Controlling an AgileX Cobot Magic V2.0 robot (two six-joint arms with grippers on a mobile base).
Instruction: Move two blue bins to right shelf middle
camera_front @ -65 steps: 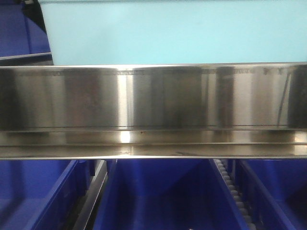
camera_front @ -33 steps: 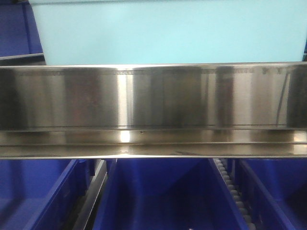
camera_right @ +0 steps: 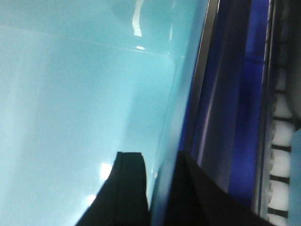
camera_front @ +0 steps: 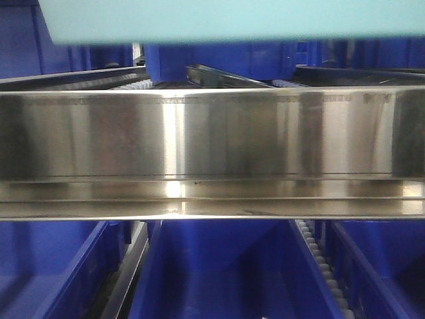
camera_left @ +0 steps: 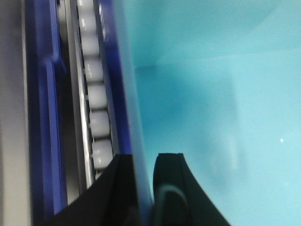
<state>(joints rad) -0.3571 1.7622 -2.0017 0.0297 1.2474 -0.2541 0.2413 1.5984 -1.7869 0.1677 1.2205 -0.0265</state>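
left claw (camera_left: pixel 143 162) pinches one side wall of the pale blue bin (camera_left: pixel 211 94), a finger each side; right claw (camera_right: pixel 160 162) clamps the opposite wall, so it hangs level. front view: bin at frame top, above the steel shelf rail (camera_front: pixel 212 133), likely for clearance.

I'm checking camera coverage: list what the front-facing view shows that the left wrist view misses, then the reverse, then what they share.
Only the front-facing view shows the steel shelf rail running across the frame. Only the left wrist view shows the left end effector, straddling the wall of the light blue bin. Both show that light blue bin, dark blue bins and a roller track.
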